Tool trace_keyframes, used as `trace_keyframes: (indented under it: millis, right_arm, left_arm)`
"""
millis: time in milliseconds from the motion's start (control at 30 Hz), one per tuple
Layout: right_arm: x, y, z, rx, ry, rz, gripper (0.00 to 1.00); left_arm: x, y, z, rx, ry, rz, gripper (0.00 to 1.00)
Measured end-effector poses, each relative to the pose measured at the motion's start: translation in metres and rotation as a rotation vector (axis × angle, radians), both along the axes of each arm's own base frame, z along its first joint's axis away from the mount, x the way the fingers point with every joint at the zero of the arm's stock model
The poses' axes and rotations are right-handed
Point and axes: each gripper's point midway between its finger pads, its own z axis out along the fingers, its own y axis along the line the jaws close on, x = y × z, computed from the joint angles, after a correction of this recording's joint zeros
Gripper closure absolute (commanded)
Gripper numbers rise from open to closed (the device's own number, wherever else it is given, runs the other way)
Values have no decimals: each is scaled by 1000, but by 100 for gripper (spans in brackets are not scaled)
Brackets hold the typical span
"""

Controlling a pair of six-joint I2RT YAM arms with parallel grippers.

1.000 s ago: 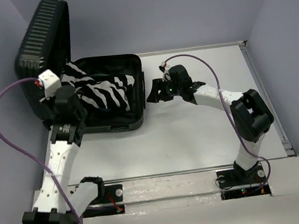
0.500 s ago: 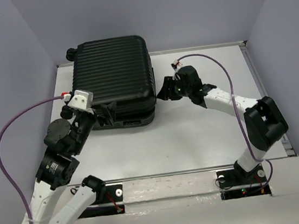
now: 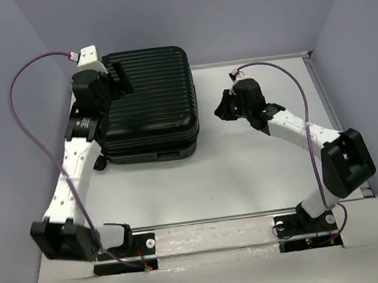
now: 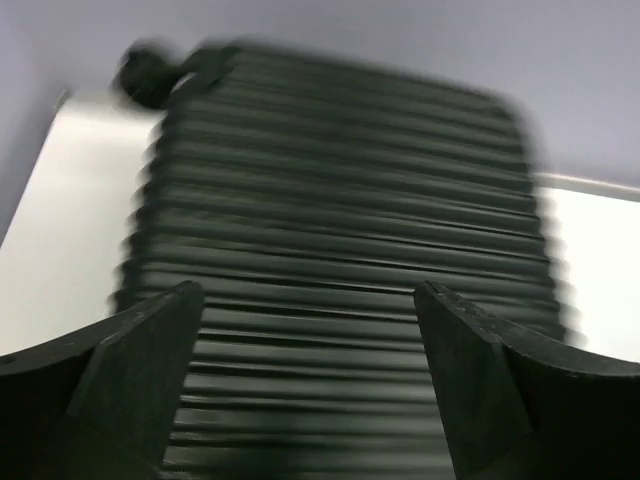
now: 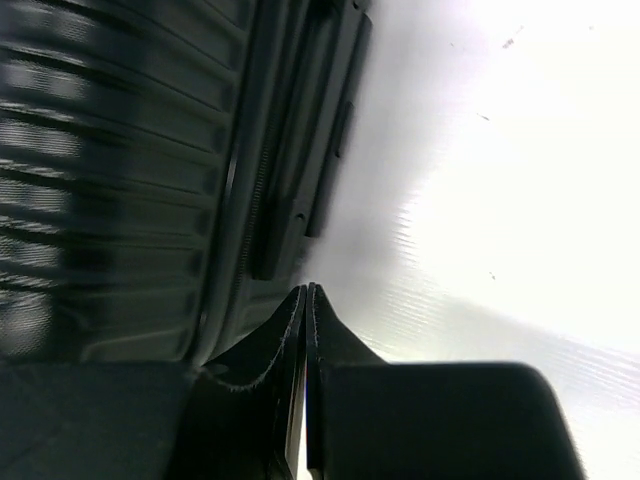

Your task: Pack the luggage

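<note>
The luggage [image 3: 149, 98] lies flat and closed at the back left of the table, its black ribbed shell facing up. My left gripper [image 3: 118, 80] hovers over the shell's far-left part, open, with nothing between its fingers. The left wrist view shows the ribbed luggage [image 4: 340, 200] blurred beneath the left gripper [image 4: 310, 300]. My right gripper [image 3: 221, 107] sits just off the case's right side, shut and holding nothing. In the right wrist view the right gripper [image 5: 308, 290] points along the side of the luggage [image 5: 120, 150], where the zipper seam runs.
A small black wheel [image 3: 99, 164] sticks out at the case's near-left corner, and another wheel [image 4: 145, 72] shows at its far corner. White table [image 3: 247, 169] stretches to the right and front. Purple-grey walls enclose the left, back and right.
The suitcase lid, standing open over striped cloth a second ago, is now closed. My left arm swung up to the case's far-left and its gripper opened. The right gripper shut and drew slightly right.
</note>
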Motion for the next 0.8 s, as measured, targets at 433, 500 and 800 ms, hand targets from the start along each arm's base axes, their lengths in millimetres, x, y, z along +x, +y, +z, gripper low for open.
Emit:
trace_keyframes:
  millis: [433,500,800]
  right_arm:
    - [12,2,-33,-91,54,23,93]
    - [17,4,-30,-91,47,25,93]
    - [39,14,-28,-108,32,37,93]
  left_arm:
    - [56,234,-123,-226,237,658,11]
    - [58,252,-139,-234,258,701,15]
    - [62,227,-325,-191,700,627,14]
